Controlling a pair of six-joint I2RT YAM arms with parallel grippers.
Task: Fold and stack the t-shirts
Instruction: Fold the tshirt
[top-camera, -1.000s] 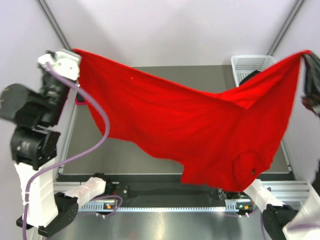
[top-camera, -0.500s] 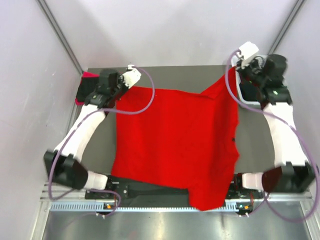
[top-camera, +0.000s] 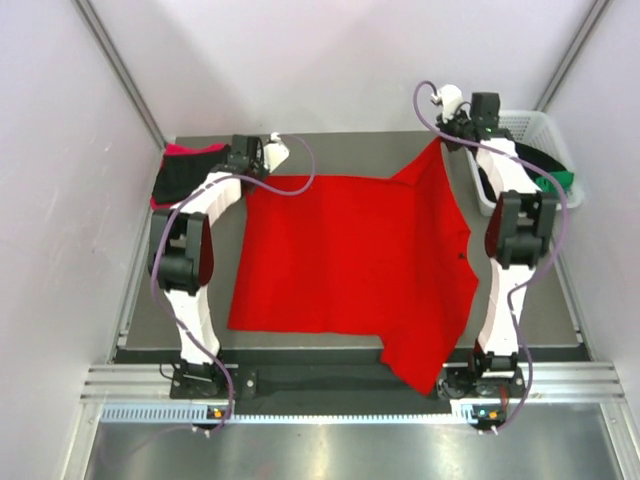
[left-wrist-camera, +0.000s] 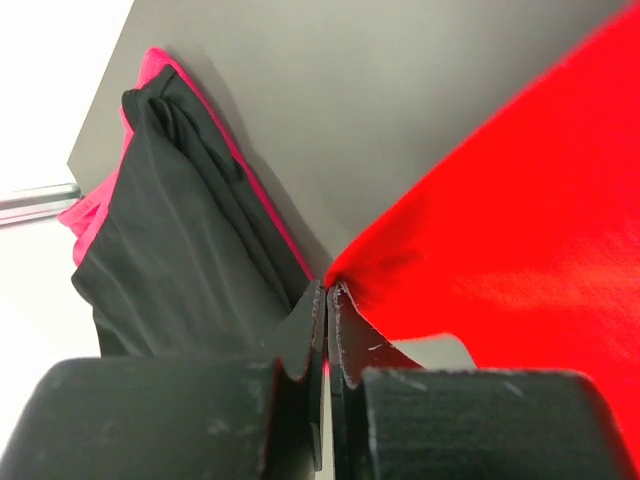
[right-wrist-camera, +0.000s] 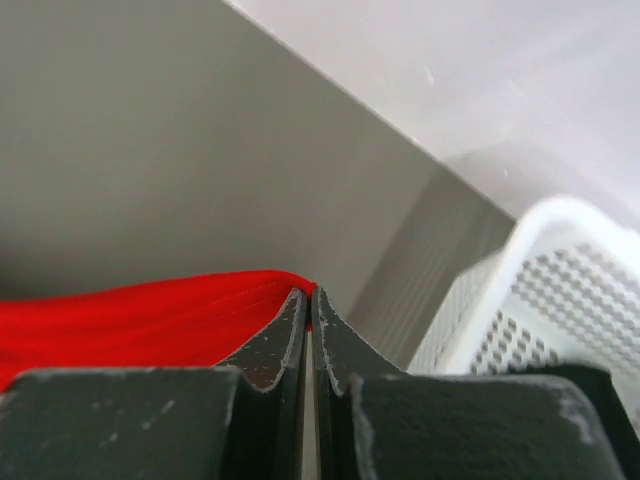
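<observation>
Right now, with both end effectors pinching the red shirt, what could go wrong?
The red t-shirt overhangs the front of the table and may slide crooked on release. The left end effector grips right beside the folded black t-shirt and could snag it. The right end effector holds its corner next to the white basket, where cloth might catch.

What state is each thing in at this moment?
red shirt: spread on table, far corners held.
left hand: shut on red shirt.
right hand: shut on red shirt.
black shirt: folded, atop pink shirt.
pink shirt: folded, under black shirt.
green shirt: bunched in basket.
</observation>
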